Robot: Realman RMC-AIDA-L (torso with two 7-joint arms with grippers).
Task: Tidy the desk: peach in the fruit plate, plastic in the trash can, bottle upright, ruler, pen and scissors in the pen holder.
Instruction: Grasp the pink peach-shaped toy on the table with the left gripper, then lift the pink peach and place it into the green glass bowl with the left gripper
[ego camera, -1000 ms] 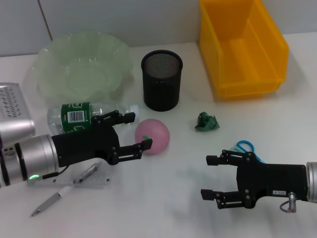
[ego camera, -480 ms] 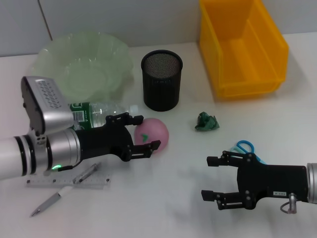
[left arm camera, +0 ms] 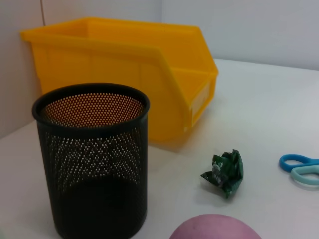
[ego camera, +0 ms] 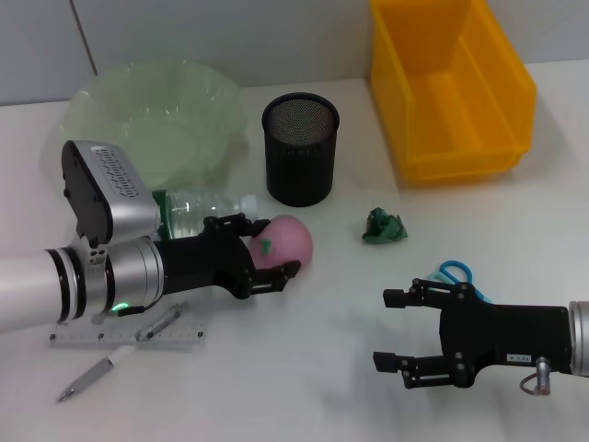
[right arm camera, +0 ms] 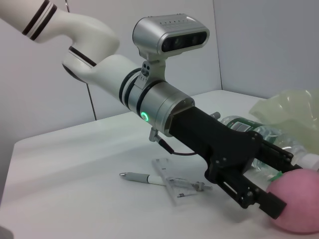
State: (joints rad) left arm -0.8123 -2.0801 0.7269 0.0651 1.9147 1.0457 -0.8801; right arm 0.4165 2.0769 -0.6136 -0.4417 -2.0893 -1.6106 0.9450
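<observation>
Head view shows our left gripper (ego camera: 259, 247) wide open with its fingers either side of the one peach (ego camera: 283, 241), having advanced onto it since a second ago. Our right gripper (ego camera: 405, 328) hangs open and empty, well right of the peach, beside one pair of scissors (ego camera: 456, 273). Around the peach we count one bottle (ego camera: 198, 204) lying flat, one pen holder (ego camera: 300, 148), one green plastic wad (ego camera: 384, 226), with open tabletop between them.

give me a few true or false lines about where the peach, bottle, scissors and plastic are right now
1. The peach lies in the fruit plate. False: it sits on the desk, with the left gripper open around it.
2. The bottle lies on its side. True.
3. The scissors stand in the pen holder. False: they lie on the desk by the right gripper.
4. The green plastic lies on the desk, outside the yellow bin. True.
5. The right gripper's jaws are open and hold nothing. True.
</observation>
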